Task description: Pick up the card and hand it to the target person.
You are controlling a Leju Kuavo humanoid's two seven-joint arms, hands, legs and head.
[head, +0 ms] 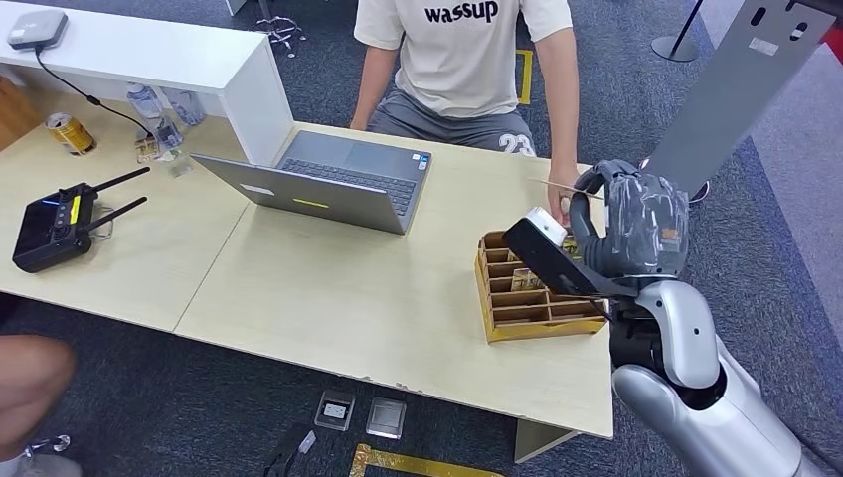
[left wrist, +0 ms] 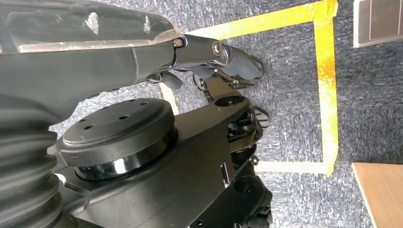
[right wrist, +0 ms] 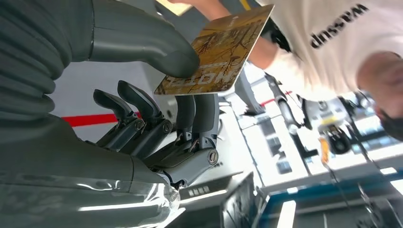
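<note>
A golden card [right wrist: 218, 52] printed with "HOTEL" is pinched between the thumb and fingers of my right hand [right wrist: 161, 95]. In the head view my right hand [head: 636, 224] is raised over the table's right end, above a wooden card box [head: 527, 298]. There the card [head: 572, 189] appears edge-on as a thin line pointing toward the person in a white T-shirt [head: 462, 50]. That person's hand [head: 565, 207] is right by the card's far end; I cannot tell whether it touches. My left hand [left wrist: 223, 54] hangs over the carpet, holding nothing.
An open grey laptop [head: 328, 179] sits mid-table. A black controller with antennas [head: 55, 227] and a can [head: 70, 132] lie at the left, by a white shelf [head: 149, 50]. A grey panel [head: 736, 89] leans behind my right hand. Another person's limb [head: 30, 383] is at the lower left.
</note>
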